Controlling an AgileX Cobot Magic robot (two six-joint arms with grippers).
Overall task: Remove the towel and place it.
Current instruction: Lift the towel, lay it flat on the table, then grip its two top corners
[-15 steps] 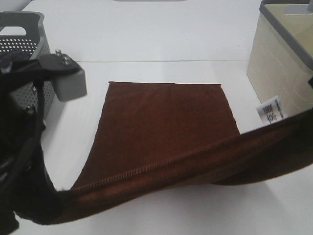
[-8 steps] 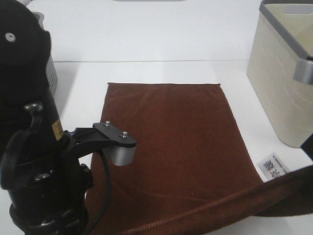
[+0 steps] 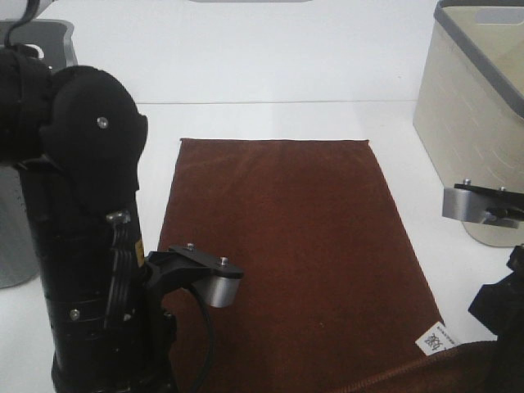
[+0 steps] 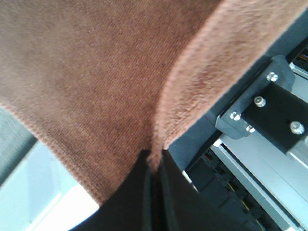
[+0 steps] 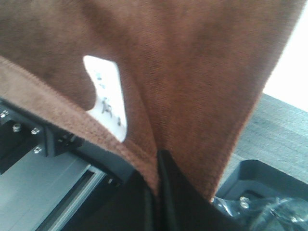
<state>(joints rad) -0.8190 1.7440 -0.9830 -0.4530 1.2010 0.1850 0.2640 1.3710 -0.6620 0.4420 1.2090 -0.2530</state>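
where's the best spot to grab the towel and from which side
By its two near corners, from the near edge. The towel lies flat and wide, so only the hem can be pinched; the left gripper and right gripper are each shut on it there, the right beside the white tag.

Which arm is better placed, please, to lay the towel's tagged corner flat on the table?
The right arm, I think. Its jaws pinch the towel edge beside the white tag, while the left arm holds the opposite side, across the towel.
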